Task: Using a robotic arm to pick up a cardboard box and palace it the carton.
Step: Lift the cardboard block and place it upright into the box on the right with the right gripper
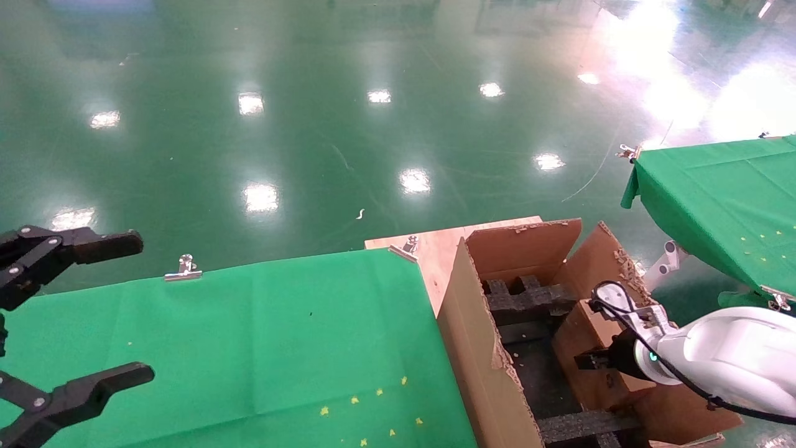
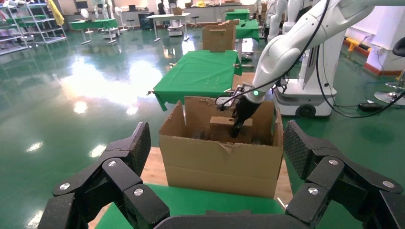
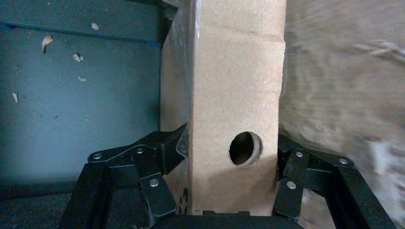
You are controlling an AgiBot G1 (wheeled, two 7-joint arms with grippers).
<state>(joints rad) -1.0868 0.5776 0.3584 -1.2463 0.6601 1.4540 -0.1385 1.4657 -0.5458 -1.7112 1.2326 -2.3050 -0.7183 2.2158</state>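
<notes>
Right gripper (image 3: 229, 181) of the robotic arm (image 1: 721, 358) is clamped on the cardboard box (image 3: 234, 109), fingers (image 3: 157, 157) pressed to both taped sides. The box sits inside the carton (image 1: 479, 348), close against its right wall, black foam inserts (image 1: 528, 298) to its left and far side. Ragged flap edges ring the opening. Left gripper (image 1: 62, 323) hangs wide open over the green table (image 1: 249, 348), well apart.

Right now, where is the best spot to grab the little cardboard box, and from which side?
Probably just as the right gripper holds it now: the cardboard box stands on end inside the carton, so its two broad faces are the easy part to pinch, near the end with the round hole, coming down from above. The left gripper waits open over the green table.
</notes>
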